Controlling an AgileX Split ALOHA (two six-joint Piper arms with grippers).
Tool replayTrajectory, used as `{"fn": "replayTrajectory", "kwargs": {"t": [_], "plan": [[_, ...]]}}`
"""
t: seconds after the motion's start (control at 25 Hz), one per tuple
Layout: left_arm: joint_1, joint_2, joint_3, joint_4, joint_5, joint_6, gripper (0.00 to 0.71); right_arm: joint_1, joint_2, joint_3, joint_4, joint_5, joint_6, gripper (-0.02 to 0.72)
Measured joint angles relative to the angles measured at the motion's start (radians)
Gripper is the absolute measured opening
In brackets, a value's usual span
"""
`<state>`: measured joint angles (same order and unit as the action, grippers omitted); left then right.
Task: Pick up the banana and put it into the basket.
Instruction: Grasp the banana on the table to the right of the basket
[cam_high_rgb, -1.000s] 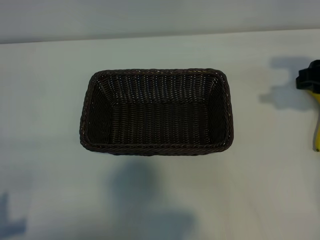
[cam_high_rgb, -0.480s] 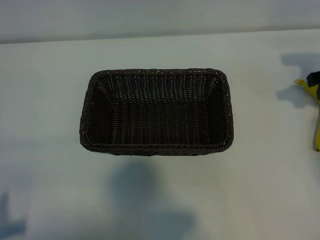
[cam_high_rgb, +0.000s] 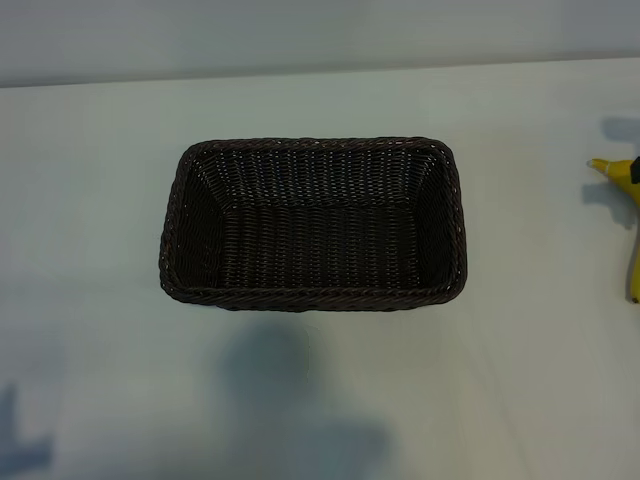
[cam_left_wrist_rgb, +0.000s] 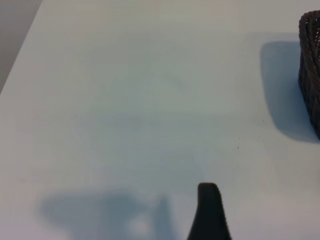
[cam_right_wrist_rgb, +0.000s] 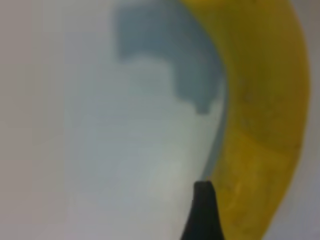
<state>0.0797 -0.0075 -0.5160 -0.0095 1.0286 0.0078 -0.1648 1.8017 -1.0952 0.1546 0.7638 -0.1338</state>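
- My right tool (cam_right_wrist_rgb: 202, 210) is hovering low beside the banana (cam_right_wrist_rgb: 260, 125), one dark fingertip showing at the fruit's inner curve; its jaws are standing wide and holding nothing, so I judge I am lining up to straddle the fruit.
- The banana (cam_high_rgb: 632, 230) is lying flat on the table (cam_high_rgb: 520, 380) at the far right border of the exterior view, well apart from the basket (cam_high_rgb: 310, 298), with only its stem end and one strip of yellow showing there.
- My left tool (cam_left_wrist_rgb: 209, 212) is waiting, also spread wide and empty, over bare table, with the basket's corner (cam_left_wrist_rgb: 311, 70) off to one side.
- The basket is sitting mid-table, mouth up, with nothing in it, its long side giving the banana room to go in lengthwise.
- Open table is stretching between fruit and basket; the braided rim is the one edge I am needing to clear on the carry.
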Motion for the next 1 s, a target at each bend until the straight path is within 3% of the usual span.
{"fn": "replayTrajectory", "kwargs": {"t": [0.12,0.88,1.0], "plan": [[0.000,0.000,0.000,0.000,0.000,0.001,0.561,0.000,0.000,0.000,0.036,0.000,-0.032,0.571],[0.000,0.000,0.000,0.000,0.000,0.001,0.561,0.000,0.136,0.000,0.037,-0.060,-0.039,0.570],[0.000,0.000,0.000,0.000,0.000,0.001,0.561,0.000,0.136,0.000,0.037,-0.060,-0.039,0.506]]}}
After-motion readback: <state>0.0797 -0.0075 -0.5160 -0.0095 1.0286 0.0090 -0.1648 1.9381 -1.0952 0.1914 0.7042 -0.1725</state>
